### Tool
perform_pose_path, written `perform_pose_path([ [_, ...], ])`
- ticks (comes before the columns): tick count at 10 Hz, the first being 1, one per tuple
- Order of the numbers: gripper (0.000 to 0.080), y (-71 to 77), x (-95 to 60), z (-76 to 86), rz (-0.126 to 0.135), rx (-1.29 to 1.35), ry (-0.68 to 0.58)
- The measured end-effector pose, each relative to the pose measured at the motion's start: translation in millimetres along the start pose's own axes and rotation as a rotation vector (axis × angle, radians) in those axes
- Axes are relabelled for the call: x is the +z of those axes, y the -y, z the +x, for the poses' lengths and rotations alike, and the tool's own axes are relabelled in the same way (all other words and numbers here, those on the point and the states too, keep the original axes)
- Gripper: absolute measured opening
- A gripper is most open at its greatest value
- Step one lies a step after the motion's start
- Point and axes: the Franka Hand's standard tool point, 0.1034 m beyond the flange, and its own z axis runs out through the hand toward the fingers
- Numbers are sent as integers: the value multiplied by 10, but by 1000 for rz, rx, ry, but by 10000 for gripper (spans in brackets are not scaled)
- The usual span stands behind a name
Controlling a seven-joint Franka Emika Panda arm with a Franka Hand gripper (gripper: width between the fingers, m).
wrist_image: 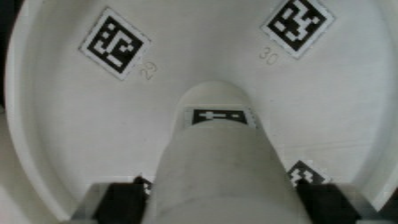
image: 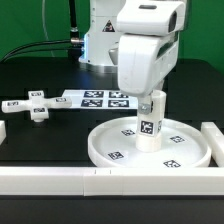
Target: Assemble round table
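The gripper (image: 150, 102) is closed on the upper part of the short cylindrical leg (image: 150, 130), with a finger (wrist_image: 125, 197) on either side. The leg stands upright directly below it, its base at the centre of the large round disc (image: 100, 146), near and to the exterior view's right. The cross-shaped foot (image: 38, 106) lies well apart, to the exterior view's left.

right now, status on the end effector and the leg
End effector shut on leg. Leg upright at centre of round disc. Cross-shaped foot apart on table, exterior view's left; not blocking.
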Motion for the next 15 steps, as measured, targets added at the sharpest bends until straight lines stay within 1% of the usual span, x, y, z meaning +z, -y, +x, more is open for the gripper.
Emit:
perform_pose_path([
  [1, 409, 0, 1, -3, 1, 64, -1],
  [2, 409, -3, 3, -21, 8, 218, -5],
  [5, 409, 31, 12, -25, 36, 643, -16],
  [11, 409, 29, 11, -21, 48, 1003, -16],
  [12, 409, 31, 12, -29, 63, 1186, -29],
  [13, 409, 43, 15, -37, 86, 1373, -28],
  [14, 409, 58, 17, -43, 126, 1557, -20],
  [15, 409, 61, 16, -33, 130, 1659, -15],
])
